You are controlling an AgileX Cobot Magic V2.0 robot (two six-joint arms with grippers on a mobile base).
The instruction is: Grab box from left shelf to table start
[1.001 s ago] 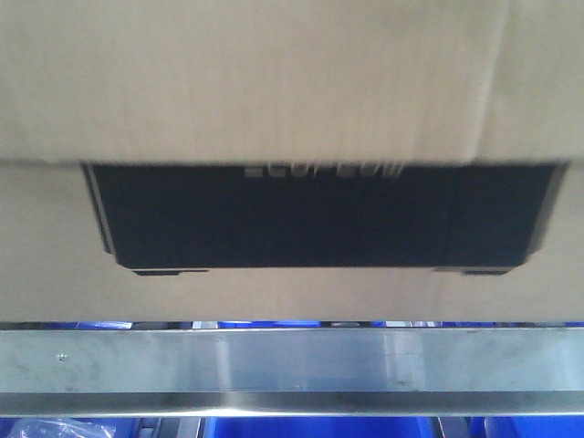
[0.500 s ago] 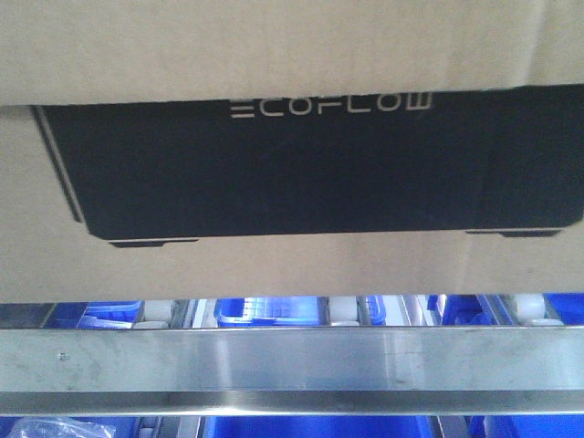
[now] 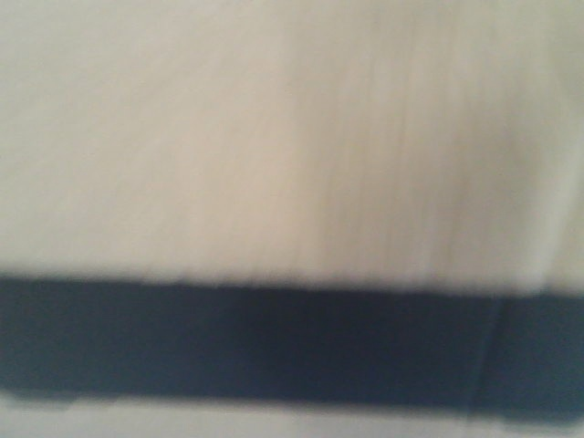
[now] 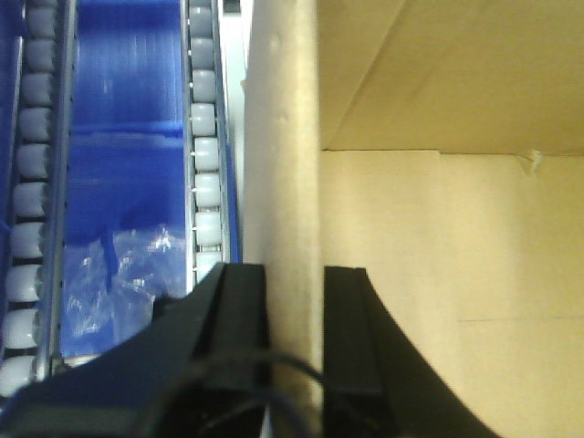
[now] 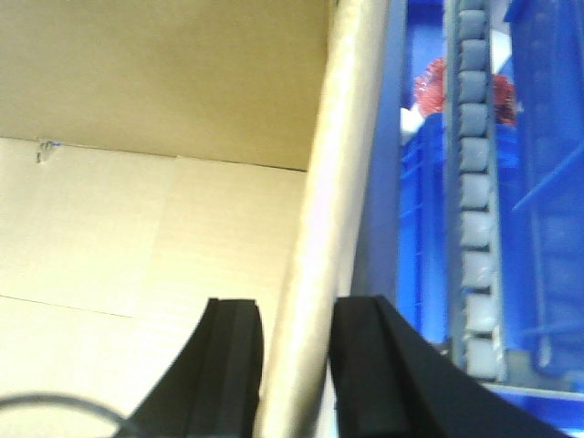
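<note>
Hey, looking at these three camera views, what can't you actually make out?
- Front view: motion blur smears the box. Any lettering on its black panel is unreadable, and the box hides everything behind it.
- Left wrist view: the left gripper straddles the box wall, and the bottom edge cuts off its base.
- Right wrist view: the same goes for the right gripper. The red item in the blue bin is too small to identify and partly behind the roller track.

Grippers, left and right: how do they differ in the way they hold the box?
The left gripper has the box's inside to its right and shelf rollers to its left; the right gripper has the reverse. The wall in the left gripper runs straight up the picture; in the right gripper it slants. Both are shut on a box wall, one finger inside, one outside.
</note>
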